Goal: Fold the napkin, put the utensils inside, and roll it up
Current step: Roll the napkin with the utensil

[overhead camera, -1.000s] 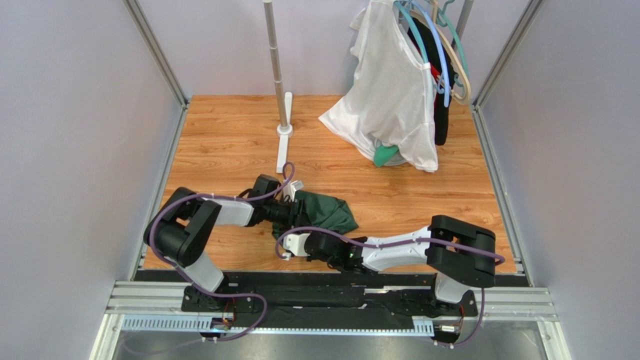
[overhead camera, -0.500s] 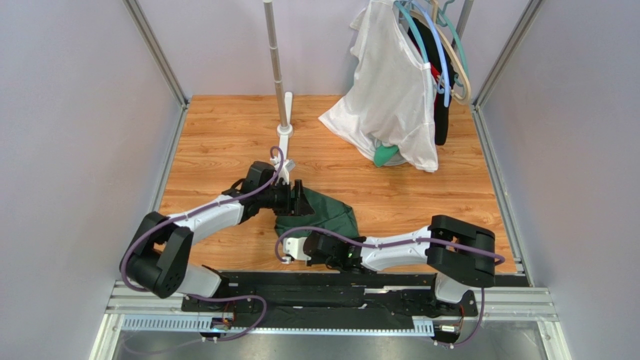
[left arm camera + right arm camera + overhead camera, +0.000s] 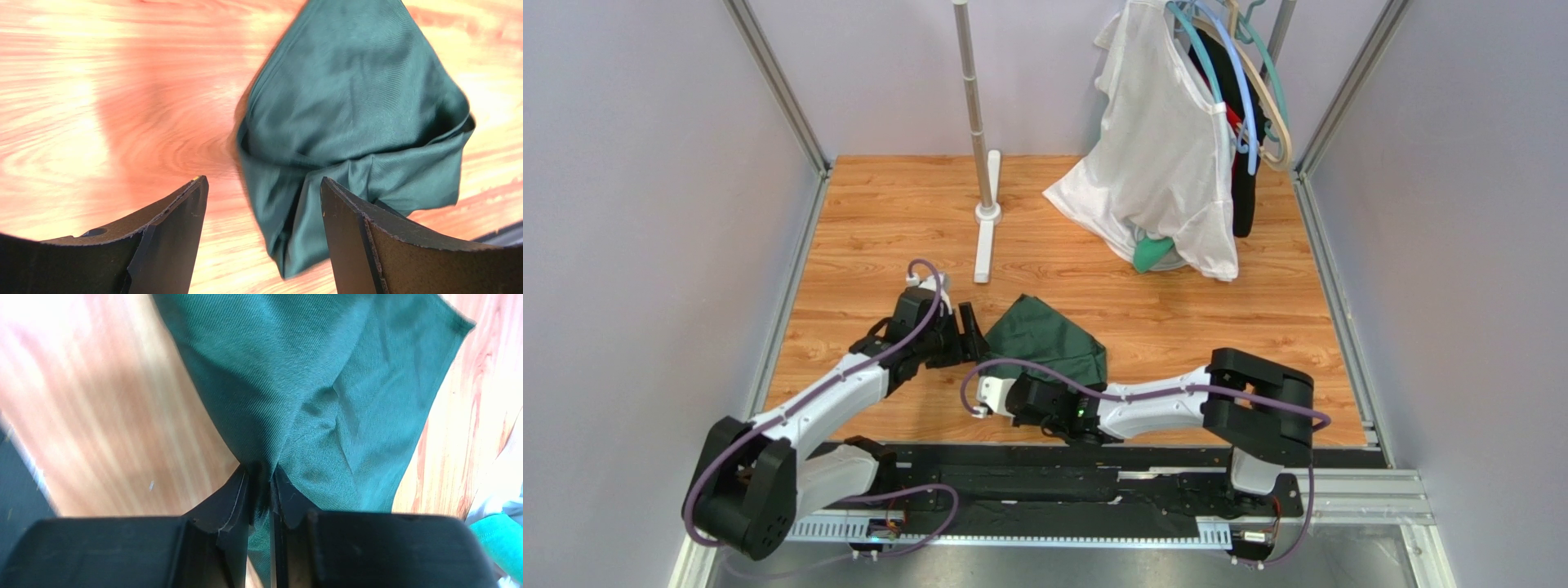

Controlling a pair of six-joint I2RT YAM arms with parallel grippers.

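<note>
We find the napkin (image 3: pixel 1053 341) lying on the desk (image 3: pixel 1210 306), near its middle and toward the near edge. The left hand (image 3: pixel 967 333) sits just left of the cloth, apart from it. The right hand (image 3: pixel 261 471) is at the napkin's near edge, touching a fold. Behind, left of centre, stands a pole (image 3: pixel 979 135). Hanging garments (image 3: pixel 1161 159) are at the back right, well apart from the napkin.

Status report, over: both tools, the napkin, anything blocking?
Left tool open, holding nothing. Right tool shut on dark green soft cloth napkin, crumpled on the wooden table. No cutlery visible; hanging white garment sits far back, clear.
</note>
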